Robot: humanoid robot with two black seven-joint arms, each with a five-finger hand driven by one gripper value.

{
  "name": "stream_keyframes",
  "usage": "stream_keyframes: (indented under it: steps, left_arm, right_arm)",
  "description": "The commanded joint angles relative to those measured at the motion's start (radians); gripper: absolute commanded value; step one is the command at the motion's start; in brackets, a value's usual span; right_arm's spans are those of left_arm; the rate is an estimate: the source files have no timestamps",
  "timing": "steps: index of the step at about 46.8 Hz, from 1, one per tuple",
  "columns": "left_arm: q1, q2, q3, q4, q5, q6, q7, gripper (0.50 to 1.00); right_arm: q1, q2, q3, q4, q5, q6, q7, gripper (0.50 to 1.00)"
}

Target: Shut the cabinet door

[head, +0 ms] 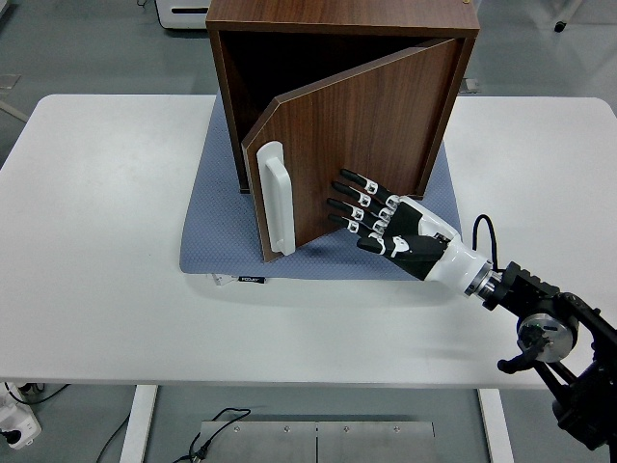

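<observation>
A dark wooden cabinet [342,19] stands on a blue mat [217,227] at the back middle of the table. Its door [366,145], hinged on the right, stands partly ajar, with its free edge swung out toward the front left. A white handle [274,198] runs upright along that edge. My right hand [362,210] comes in from the lower right with its fingers spread flat against the door's outer face, right of the handle. It holds nothing. The left arm does not show.
The white table [96,251] stretches wide on both sides of the mat. A black cable loops at the right wrist [482,236]. Part of a white device [183,12] sits on the floor behind the table.
</observation>
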Motion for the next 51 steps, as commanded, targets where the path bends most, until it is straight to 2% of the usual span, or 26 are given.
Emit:
stream_keyframes:
  steps: [1, 31, 51]
  left_arm:
    - [0.000, 0.000, 0.000, 0.000, 0.000, -0.001, 0.000, 1.000]
    - [0.000, 0.000, 0.000, 0.000, 0.000, 0.001, 0.000, 1.000]
    - [0.000, 0.000, 0.000, 0.000, 0.000, 0.001, 0.000, 1.000]
  right_arm:
    - [0.010, 0.000, -0.011, -0.004, 0.000, 0.000, 0.000, 1.000]
    - [0.116, 0.038, -0.069, -0.073, 0.043, 0.000, 0.000, 1.000]
    - [0.156, 0.070, -0.075, -0.096, 0.055, 0.000, -0.009, 1.000]
